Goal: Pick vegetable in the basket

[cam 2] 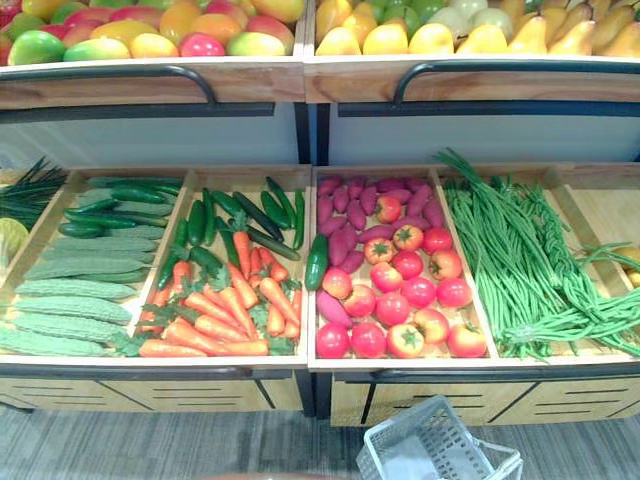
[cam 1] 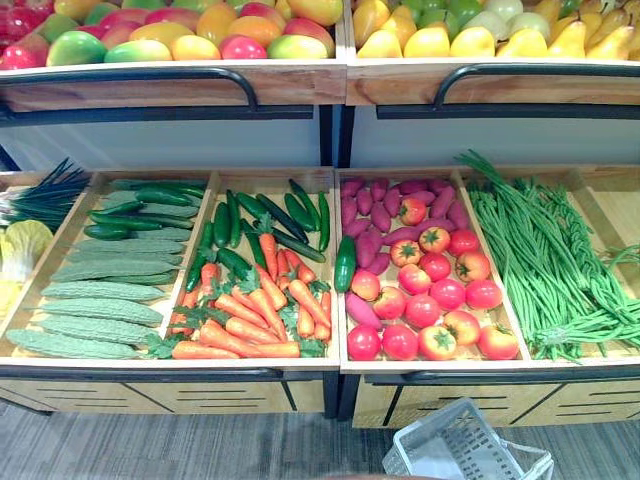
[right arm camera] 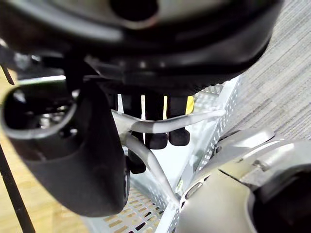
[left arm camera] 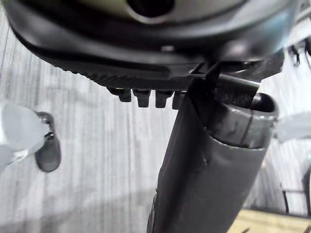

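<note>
Vegetable stand, right robot hand seemingly hooked round basket handle, left robot hand, grip unclear

A wooden display stand runs across in two halves, its lower tier split by wooden dividers. A pale panel rises behind it to an upper wooden shelf edged with black rails. Grey wood-grain floor lies along the stand's front edge

Upper shelf: heaped fruit.
Lower bins, left to right: cucumbers, carrots, tomatoes before purple sweet potatoes, long beans.
Right hand: white basket, below the tomatoes.
</note>
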You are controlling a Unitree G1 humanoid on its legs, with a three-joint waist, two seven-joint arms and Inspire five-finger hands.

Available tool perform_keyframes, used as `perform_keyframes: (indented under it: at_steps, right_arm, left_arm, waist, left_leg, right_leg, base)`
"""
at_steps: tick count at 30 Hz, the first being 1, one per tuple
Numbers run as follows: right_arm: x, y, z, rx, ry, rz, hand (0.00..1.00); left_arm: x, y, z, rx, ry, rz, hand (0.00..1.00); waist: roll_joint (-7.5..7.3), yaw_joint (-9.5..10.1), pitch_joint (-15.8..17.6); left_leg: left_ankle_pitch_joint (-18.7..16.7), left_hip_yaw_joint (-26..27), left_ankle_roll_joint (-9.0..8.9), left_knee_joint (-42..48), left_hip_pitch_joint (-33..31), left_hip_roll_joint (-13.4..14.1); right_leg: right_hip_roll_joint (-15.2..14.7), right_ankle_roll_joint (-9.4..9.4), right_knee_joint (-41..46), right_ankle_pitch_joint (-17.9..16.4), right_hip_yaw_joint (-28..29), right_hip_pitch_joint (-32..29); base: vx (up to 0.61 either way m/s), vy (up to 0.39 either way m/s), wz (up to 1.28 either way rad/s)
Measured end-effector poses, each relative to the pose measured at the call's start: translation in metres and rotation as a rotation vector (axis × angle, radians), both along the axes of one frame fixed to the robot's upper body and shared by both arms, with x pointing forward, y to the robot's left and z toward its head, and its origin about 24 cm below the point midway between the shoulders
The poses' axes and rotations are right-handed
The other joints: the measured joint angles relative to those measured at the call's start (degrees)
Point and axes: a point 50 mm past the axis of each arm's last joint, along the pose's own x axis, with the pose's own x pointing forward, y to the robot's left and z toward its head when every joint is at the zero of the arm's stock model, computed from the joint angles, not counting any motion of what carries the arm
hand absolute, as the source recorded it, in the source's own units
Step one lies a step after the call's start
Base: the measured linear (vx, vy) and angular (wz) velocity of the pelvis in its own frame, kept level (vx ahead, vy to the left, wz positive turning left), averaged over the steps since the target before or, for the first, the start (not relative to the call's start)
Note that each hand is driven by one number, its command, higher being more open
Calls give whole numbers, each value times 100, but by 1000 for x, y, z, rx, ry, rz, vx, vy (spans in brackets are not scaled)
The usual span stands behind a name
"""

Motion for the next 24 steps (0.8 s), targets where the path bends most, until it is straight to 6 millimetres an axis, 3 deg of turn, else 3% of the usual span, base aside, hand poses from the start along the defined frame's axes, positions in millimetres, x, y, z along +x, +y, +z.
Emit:
perform_keyframes:
  at_steps: [6, 8, 10, 12, 13, 15, 16, 17, 20, 24]
  right_arm:
    - [3, 6, -3, 23, 17, 10, 0]
    - [3, 7, -4, 21, 20, 28, 0]
    - [3, 7, -3, 17, 22, 37, 0]
    - [4, 8, -3, 16, 23, 57, 0]
    - [4, 8, -3, 14, 22, 65, 0]
    - [5, 8, -2, 8, 18, 80, 0]
    - [5, 8, -2, 7, 18, 84, 0]
    - [5, 8, -1, 4, 17, 86, 0]
    - [5, 7, 0, -1, 20, 106, 0]
    - [10, 5, 2, -17, 7, 141, 0]
  left_arm:
    - [-9, 22, 13, 126, -32, 406, 100]
    - [-10, 40, 28, 219, -60, 527, 100]
    - [-7, 63, 50, 348, -99, 588, 100]
    - [2, 97, 98, 594, -175, 610, 100]
    - [5, 105, 112, 661, -182, 599, 100]
    - [24, 128, 176, 946, -232, 510, 100]
    - [32, 131, 192, 1015, -248, 469, 100]
    - [50, 133, 223, 1151, -295, 378, 100]
    - [88, 118, 279, 1401, -409, 170, 100]
    - [127, 84, 316, 1595, -557, -52, 100]
  waist:
    - [-130, 99, -25]
    - [-154, 120, -32]
    - [-146, 176, -35]
    - [-168, 247, -44]
    - [-168, 248, -44]
    - [-163, 248, -47]
    - [-158, 247, -50]
    - [-153, 248, -57]
    - [-136, 238, -94]
    - [-112, 109, -112]
  left_leg:
    - [-19, -16, 29, -219, -54, -164]
    - [-106, -13, 82, -232, -54, -168]
    - [-295, -14, 7, -141, -89, -155]
    - [-492, -8, -22, 168, -226, -156]
    - [-511, -2, -37, 225, -249, -157]
    - [-540, 22, -44, 292, -259, -155]
    - [-540, 21, -44, 293, -265, -152]
    - [-540, 21, -44, 292, -269, -153]
    - [-540, 40, -44, 290, -249, -155]
    - [-540, 88, -43, 278, -175, -157]
  right_leg:
    - [-147, 129, -30, 95, 13, -130]
    - [-147, 139, -30, 127, 52, -164]
    - [-138, 154, -27, 112, 98, -201]
    - [-148, 156, -5, 113, 182, -231]
    - [-151, 157, 4, 114, 202, -242]
    - [-150, 192, 21, 131, 250, -247]
    - [-150, 190, 18, 131, 255, -250]
    - [-150, 190, 9, 133, 258, -252]
    - [-146, 179, -9, 145, 315, -255]
    - [-131, 173, -32, 159, 455, -260]
  base:
    - [-65, 97, 6]
    - [-88, 68, -3]
    - [-80, 56, -8]
    - [-46, 43, -13]
    - [4, 30, -12]
    - [34, 17, -9]
    - [45, 6, -2]
    - [36, 6, -1]
    - [47, 11, -9]
    - [24, 13, -19]
